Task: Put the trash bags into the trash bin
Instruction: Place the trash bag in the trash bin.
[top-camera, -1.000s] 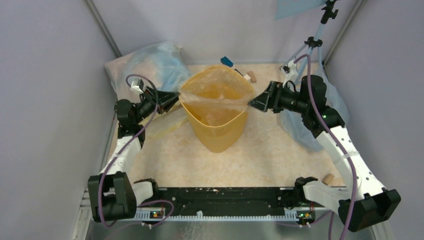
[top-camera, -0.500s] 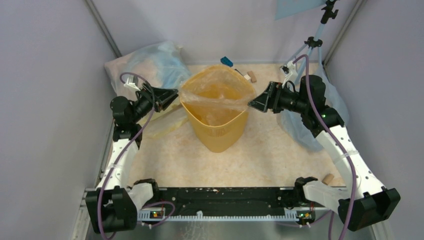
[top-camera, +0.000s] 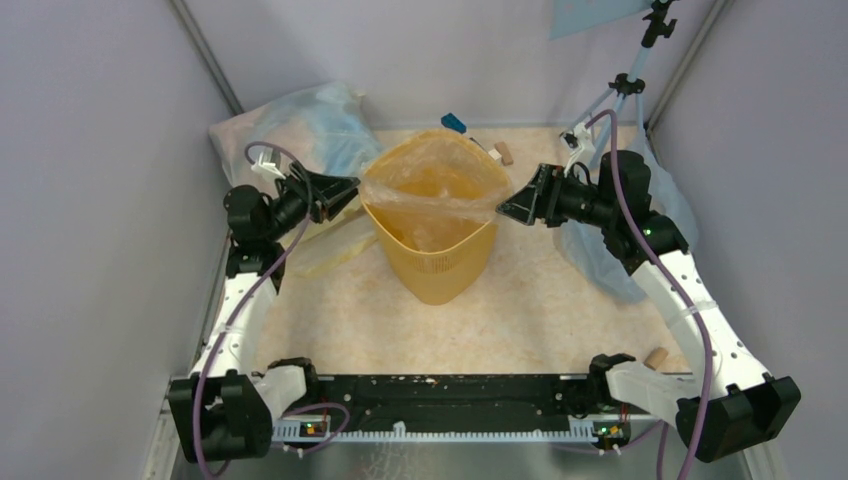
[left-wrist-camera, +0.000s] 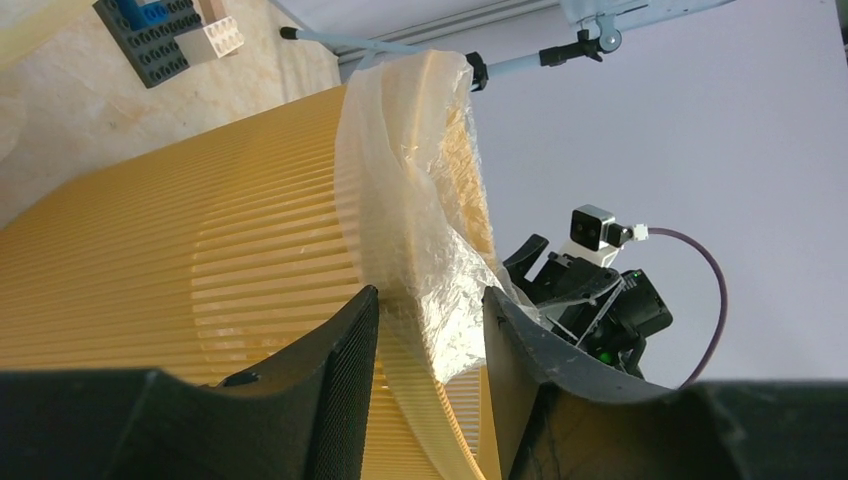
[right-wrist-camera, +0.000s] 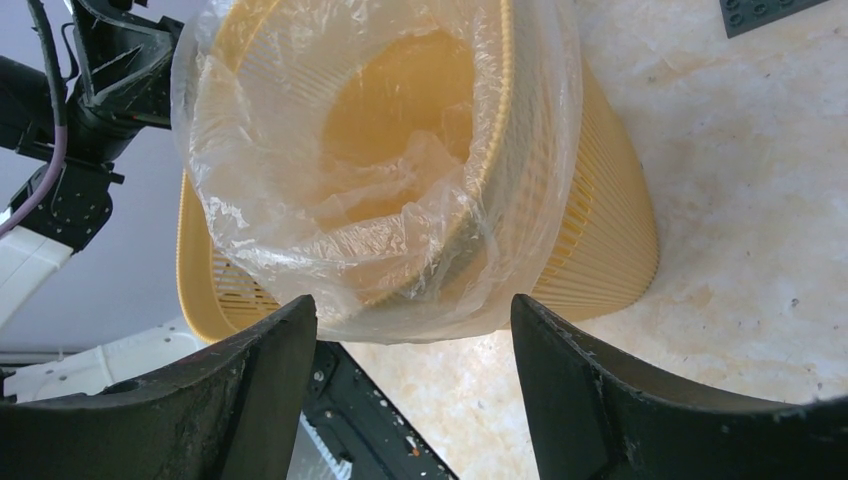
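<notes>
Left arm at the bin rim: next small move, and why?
Probably back the left fingers straight off the bin, kept apart. They stand open with loose bag film between them, folded over that side of the rim; closing or lifting could drag it off. From above, the bag's edge spans the mouth short of the near rim, which likely needs a fresh grasp.

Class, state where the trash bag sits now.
Top view, centre: the trash bag sits in the trash bin, partly over its rim, between left gripper and right gripper.
</notes>
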